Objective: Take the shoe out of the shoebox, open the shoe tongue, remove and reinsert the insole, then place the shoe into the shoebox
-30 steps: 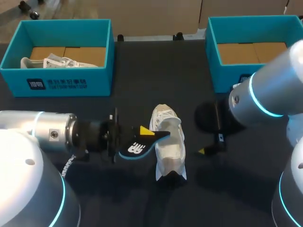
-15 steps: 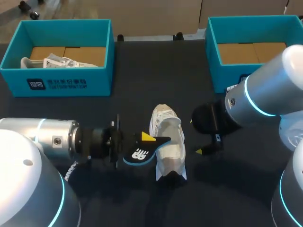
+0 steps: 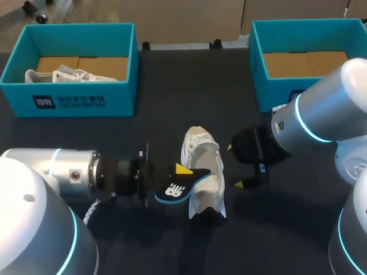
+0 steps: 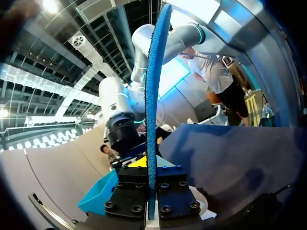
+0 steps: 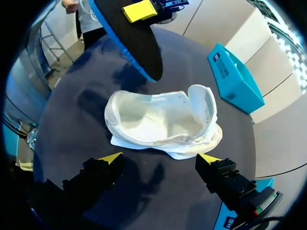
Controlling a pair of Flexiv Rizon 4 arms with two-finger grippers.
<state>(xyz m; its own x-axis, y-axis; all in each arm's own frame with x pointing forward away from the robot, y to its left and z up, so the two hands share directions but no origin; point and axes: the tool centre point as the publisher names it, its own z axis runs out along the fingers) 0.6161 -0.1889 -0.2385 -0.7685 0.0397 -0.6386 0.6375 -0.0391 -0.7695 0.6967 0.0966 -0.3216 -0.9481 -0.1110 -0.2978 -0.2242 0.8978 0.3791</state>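
Observation:
A white shoe [image 3: 205,175] lies on the dark table, heel toward the front edge; the right wrist view looks into its open mouth [image 5: 163,120]. My left gripper [image 3: 179,170] is shut on a black insole with a blue edge [image 3: 178,188], holding it just left of the shoe. In the left wrist view the insole [image 4: 154,96] stands edge-on between the black fingers [image 4: 133,194]. My right gripper [image 3: 235,166] hangs open just right of the shoe, its yellow tips [image 5: 111,157] spread on either side of it in the right wrist view. The insole [image 5: 134,38] hovers beyond the shoe there.
A teal shoebox [image 3: 74,97] at the back left holds another white shoe [image 3: 60,75]. A second teal shoebox [image 3: 269,97] stands at the back right, its cardboard floor showing. Bare dark table lies between the boxes and along the front.
My left gripper has carried the insole a little right and toward the front edge. My right arm has shifted slightly left, closer to the shoe. The shoe has not moved.

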